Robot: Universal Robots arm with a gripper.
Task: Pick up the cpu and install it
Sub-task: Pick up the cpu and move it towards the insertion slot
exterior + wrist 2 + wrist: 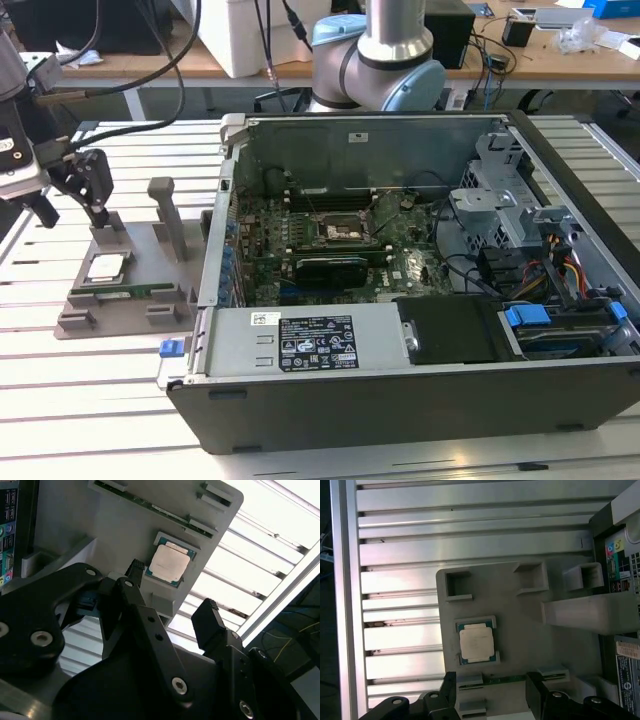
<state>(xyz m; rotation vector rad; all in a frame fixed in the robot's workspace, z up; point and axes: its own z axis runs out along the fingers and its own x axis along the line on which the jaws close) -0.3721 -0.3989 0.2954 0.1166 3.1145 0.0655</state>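
The cpu (105, 267) is a small silver square with a green rim. It lies flat in a recess of a grey holder (150, 250) on the table, at the exterior view's left. Both wrist views show the cpu (169, 564) (476, 644) from above. My gripper (73, 215) hangs just above and a little behind it, open, with nothing between its black fingers (135, 572). In the first wrist view the gripper (490, 682) sits past one edge of the chip. The black socket frame (345, 232) lies on the motherboard inside the open computer case (400, 390).
A long green memory stick (125, 293) sits in a slot of the holder in front of the cpu. A grey upright post (165, 210) rises from the holder between my gripper and the case wall. The arm's base (375, 50) stands behind the case. The table is slatted aluminium (400, 545).
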